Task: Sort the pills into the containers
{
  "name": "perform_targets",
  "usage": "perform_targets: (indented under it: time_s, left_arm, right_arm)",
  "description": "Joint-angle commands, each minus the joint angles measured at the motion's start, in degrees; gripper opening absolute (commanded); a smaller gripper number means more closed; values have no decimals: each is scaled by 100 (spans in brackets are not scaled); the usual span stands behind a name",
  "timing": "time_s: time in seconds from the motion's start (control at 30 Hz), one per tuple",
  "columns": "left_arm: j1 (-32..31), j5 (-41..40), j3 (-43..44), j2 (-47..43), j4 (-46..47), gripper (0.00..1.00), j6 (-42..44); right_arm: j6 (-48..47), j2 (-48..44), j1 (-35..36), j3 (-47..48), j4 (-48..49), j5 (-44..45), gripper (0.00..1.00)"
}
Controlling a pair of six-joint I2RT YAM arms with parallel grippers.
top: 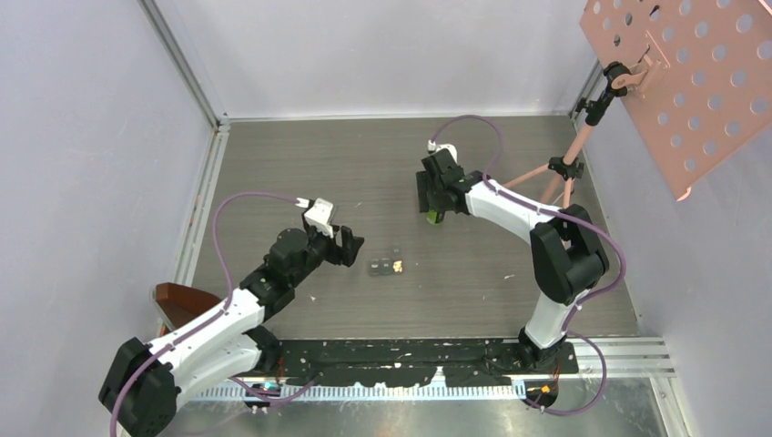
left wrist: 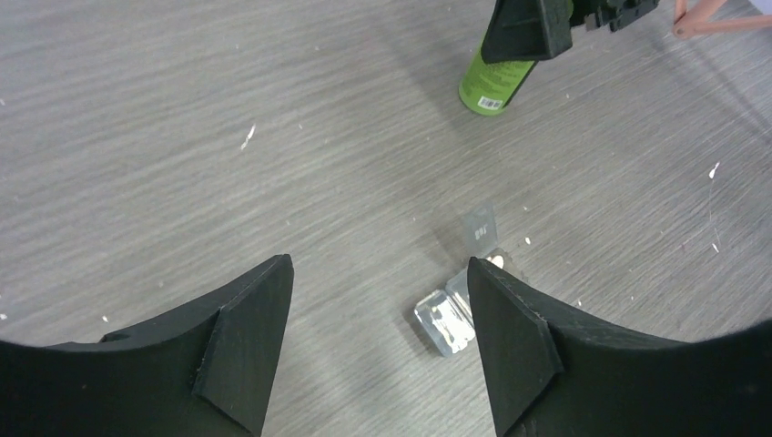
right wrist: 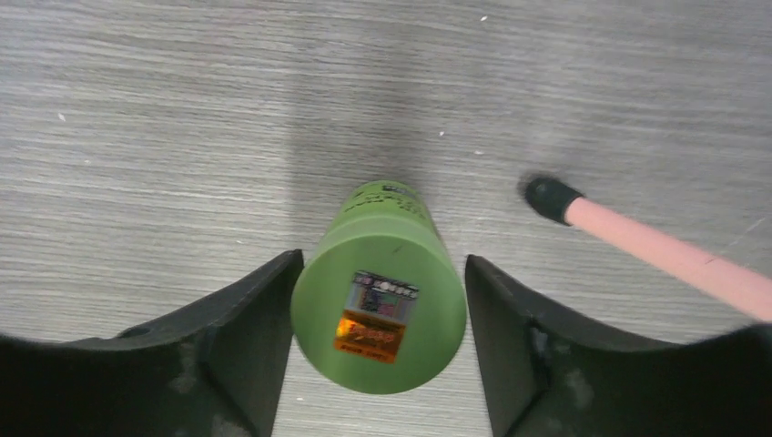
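Observation:
A green bottle stands on the wooden table, its flat top carrying a small orange-marked sticker. My right gripper is shut on it, one finger against each side; the same bottle shows at centre right from above. A flat clear case with several compartments lies near the table's middle and looks dark from above. A pale round spot sits in one compartment; I cannot tell whether it is a pill. My left gripper hovers just left of the case, open, with part of the case showing between its fingers.
A pink tripod stands at the back right and carries a pink perforated board. One tripod foot rests close to the bottle. A brown object lies at the left edge. Walls close in three sides.

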Motion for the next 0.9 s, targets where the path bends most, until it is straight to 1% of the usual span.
perform_targets:
  time_s: [0.0,0.03,0.1,0.17,0.27,0.33,0.4,0.5,0.53,0.6,0.67,0.7,0.73,0.77,0.83,0.87]
  left_arm:
    - [23,-103,-42,-120,-121,76,-307]
    - [28,-106,-33,-112,-166,77,-344]
    - [32,-139,30,-94,-332,80,-502]
    - [95,16,160,-13,-647,80,-769]
    - [145,199,274,201,-947,75,-1195]
    - [161,442,205,332,-918,73,-1482]
    - [173,538,110,420,-860,72,-1773]
    - [199,768,-7,535,-822,71,-2216]
    - [203,918,-39,590,-798,70,-2352]
    - [217,1142,-86,703,-785,68,-2623]
    - [221,1376,-153,834,-687,65,-2879]
    - [228,1483,-174,901,-585,63,-3004]
    - [222,1552,-186,983,-540,61,-3125]
    - [226,1584,-189,1058,-483,60,-3225]
    - [230,1531,-198,1210,-431,57,-3382]
    - [230,1486,-204,1288,-403,57,-3448]
  right_arm:
    - [-135,-114,-44,284,7,286,83]
    - [-221,-151,-44,322,-35,291,98]
    - [-376,-263,-44,468,-157,288,96]
    - [-539,-436,-42,603,-238,242,95]
    - [-673,-838,-44,744,-309,132,95]
    - [-858,-1096,-37,802,-426,-116,95]
    - [-1045,-1374,-31,763,-501,-515,95]
    - [-1324,-1733,18,649,-584,-1350,95]
    - [-1457,-1848,92,627,-655,-1427,95]
    - [-1550,-1919,221,634,-775,-1912,98]
    - [-1491,-1862,333,671,-852,-2048,90]
    - [-1456,-1773,360,707,-875,-2249,80]
    - [-1380,-1714,413,714,-913,-2312,75]
    - [-1343,-1591,439,721,-919,-2335,67]
    - [-1256,-1409,564,719,-928,-2379,59]
    - [-1213,-1356,594,715,-932,-2369,58]
